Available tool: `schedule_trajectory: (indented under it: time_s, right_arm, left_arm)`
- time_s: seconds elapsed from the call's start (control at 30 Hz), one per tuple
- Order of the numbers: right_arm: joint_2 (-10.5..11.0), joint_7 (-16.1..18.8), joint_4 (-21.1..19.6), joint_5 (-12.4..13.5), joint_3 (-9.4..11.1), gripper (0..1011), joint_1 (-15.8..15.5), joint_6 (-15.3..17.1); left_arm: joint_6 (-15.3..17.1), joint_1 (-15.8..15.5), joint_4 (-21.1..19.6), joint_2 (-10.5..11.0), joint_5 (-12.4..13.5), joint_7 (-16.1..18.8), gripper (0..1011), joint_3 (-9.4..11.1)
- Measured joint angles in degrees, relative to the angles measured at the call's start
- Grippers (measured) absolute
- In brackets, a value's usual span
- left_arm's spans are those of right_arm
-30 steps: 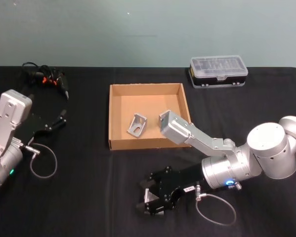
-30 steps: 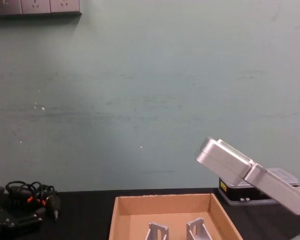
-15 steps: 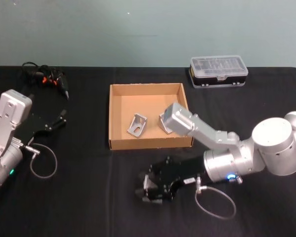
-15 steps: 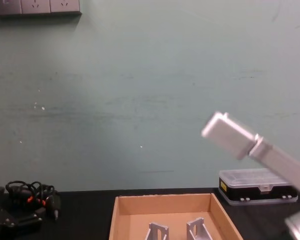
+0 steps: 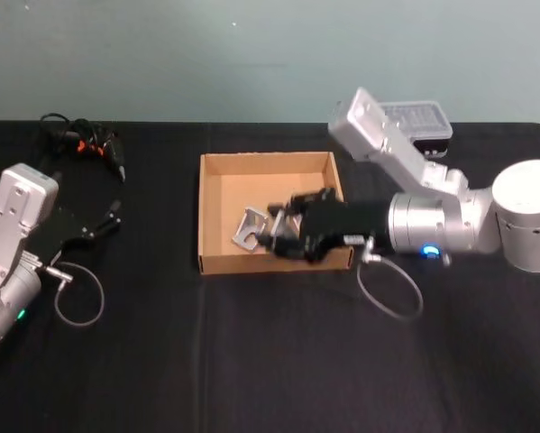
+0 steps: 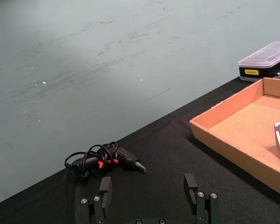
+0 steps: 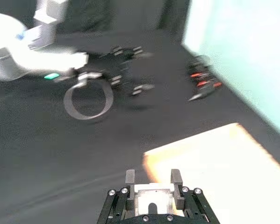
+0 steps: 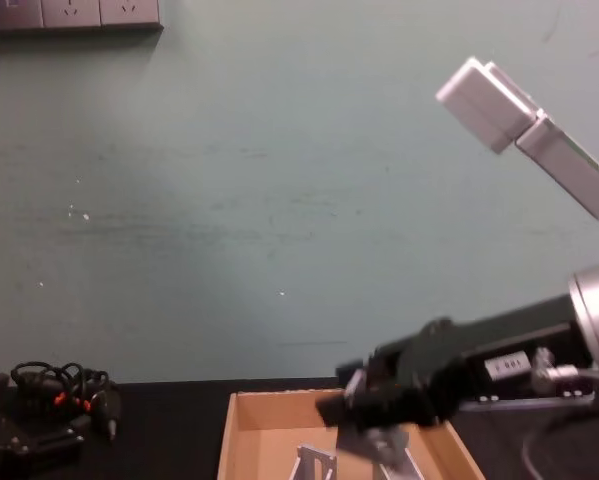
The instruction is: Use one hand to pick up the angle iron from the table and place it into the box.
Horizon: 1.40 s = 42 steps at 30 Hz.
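Observation:
My right gripper (image 5: pixel 277 231) hovers over the tan cardboard box (image 5: pixel 200 216) on the black table (image 5: pixel 251 361). It is shut on a silver angle iron (image 7: pixel 151 197), which sits between its two fingers (image 7: pixel 130 177) in the right wrist view. Another angle iron (image 5: pixel 248 227) lies on the box floor just left of the gripper. From the chest view, the right gripper (image 8: pixel 379 400) hangs above the box (image 8: pixel 279 440). My left gripper (image 6: pixel 148 186) is parked open at the table's left side.
A clear-lidded plastic case (image 5: pixel 405 122) stands behind the box at the back right, partly covered by my right arm's link. A tangle of black cables (image 5: pixel 80 140) lies at the back left. A cable loop (image 5: pixel 78 293) lies beside the left arm.
My right gripper rose from the table's front with the angle iron and moved back over the box. Its silver arm link swung up and rearward. The left arm stayed put.

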Motion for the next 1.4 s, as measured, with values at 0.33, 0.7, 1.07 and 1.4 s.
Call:
schedule_trajectory:
  time_s: [0.33,0.7,1.07,1.4]
  right_arm:
    - [-7.5,-4.3,12.6,-3.1,2.0,451,3.4,-4.5]
    - [-17.0,-2.9,32.8,-5.6,1.7,451,9.8,-11.0]
    - [-24.8,-0.7,49.6,-7.7,1.6,450,15.7,-16.7]
    - [-27.2,-0.6,54.2,-9.5,2.1,451,17.3,-17.0]
  left_arm:
    - [0.0,0.0,0.0,0.0,0.0,0.0,1011,0.0]
    - [0.0,0.0,0.0,0.0,0.0,0.0,1011,0.0]
    - [0.0,0.0,0.0,0.0,0.0,0.0,1011,0.0]
    - [0.0,0.0,0.0,0.0,0.0,0.0,1011,0.0]
